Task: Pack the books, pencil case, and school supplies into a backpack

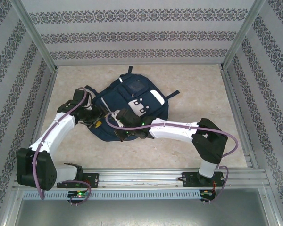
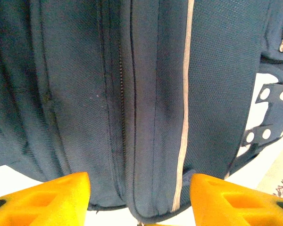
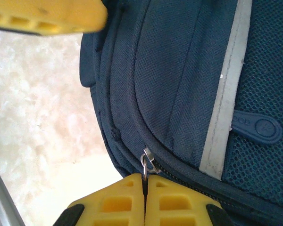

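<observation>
From above, the backpack [image 1: 127, 94] lies on the table [image 1: 198, 94]. Left wrist: the left gripper [image 2: 139, 207], jaws spread, straddles its zip seam [image 2: 122, 117], probably bracing. Right wrist: the right gripper [image 3: 145, 197], pressed together, pinches the zipper pull [image 3: 145, 162] for drawing.

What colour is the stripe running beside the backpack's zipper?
Pale silvery grey, the stripe on the navy backpack; right wrist view shows it best.

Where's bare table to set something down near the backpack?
Free: table right of the backpack, and the far strip along the back wall. Crowded: its near-left edge, around the left fingers and right fingers pinching the zipper pull.
</observation>
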You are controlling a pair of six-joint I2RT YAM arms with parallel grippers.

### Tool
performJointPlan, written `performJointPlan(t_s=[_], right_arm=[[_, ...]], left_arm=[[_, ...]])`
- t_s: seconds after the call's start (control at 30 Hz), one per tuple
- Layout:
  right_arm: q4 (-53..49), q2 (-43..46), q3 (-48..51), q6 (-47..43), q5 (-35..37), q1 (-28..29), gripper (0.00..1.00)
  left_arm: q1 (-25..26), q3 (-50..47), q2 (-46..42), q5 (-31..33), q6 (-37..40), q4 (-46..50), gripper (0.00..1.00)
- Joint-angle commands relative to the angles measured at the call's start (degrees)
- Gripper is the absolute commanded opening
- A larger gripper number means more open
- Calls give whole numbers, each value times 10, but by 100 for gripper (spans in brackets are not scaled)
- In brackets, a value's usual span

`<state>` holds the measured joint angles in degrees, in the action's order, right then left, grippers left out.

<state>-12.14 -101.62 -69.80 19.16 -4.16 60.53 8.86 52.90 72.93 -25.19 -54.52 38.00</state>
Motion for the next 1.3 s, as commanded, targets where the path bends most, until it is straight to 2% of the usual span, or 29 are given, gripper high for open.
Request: performJointPlan(t_s=[0.0, 0.13, 0.2, 0.23, 0.27, 0.33, 0.43, 0.63, 0.73, 0.8, 0.83, 0.87, 0.9, 0.93, 1.03, 1.13, 1.17, 1.2, 1.27], right_arm=[[17, -3, -21, -10, -41, 13, 0], [16, 8, -14, -8, -28, 12, 0], [9, 10, -8, -9, -28, 12, 0], [5, 11, -3, -15, -21, 11, 0], [-4, 12, 3, -24, -9, 9, 0], [-15, 20, 21, -40, 17, -3, 0], [-14, 46, 63, -57, 40, -44, 0], [22, 73, 117, -60, 32, -169, 0], [42, 99, 138, -43, 5, -200, 0], [49, 124, 153, -43, -1, -203, 8], [50, 135, 162, -42, 0, -203, 13], [51, 150, 173, -39, 6, -204, 20], [50, 165, 185, -34, 16, -207, 27], [49, 181, 195, -31, 24, -210, 32], [45, 238, 231, -23, 41, -234, 43], [36, 313, 261, -20, 58, -263, 54], [33, 343, 271, -21, 75, -272, 57], [32, 371, 279, -23, 96, -279, 61], [36, 428, 292, -35, 145, -293, 73]], left_arm=[[32, -13, 27, 40, -30, -46, 53], [35, -8, 91, 49, -16, -73, 36], [35, 5, 98, 60, 9, -67, 13], [34, 17, 96, 67, 28, -53, 4], [34, 32, 90, 77, 46, -34, 0], [32, 53, 75, 88, 78, 0, 0], [18, 69, 60, 69, 119, 38, 0], [5, 47, 55, 25, 158, 48, 0], [5, 34, 53, -8, 150, 38, 0], [5, 30, 48, -22, 146, 32, 0], [5, 32, 44, -24, 146, 35, 2], [5, 38, 37, -29, 147, 38, 14], [5, 44, 27, -35, 149, 40, 36], [5, 47, 17, -40, 150, 39, 43], [5, 57, -24, -46, 167, 22, 50], [3, 92, -55, 2, 210, 36, 58], [4, 104, -62, 24, 231, 45, 77], [3, 112, -70, 51, 249, 51, 100], [2, 114, -85, 117, 285, 51, 99]])
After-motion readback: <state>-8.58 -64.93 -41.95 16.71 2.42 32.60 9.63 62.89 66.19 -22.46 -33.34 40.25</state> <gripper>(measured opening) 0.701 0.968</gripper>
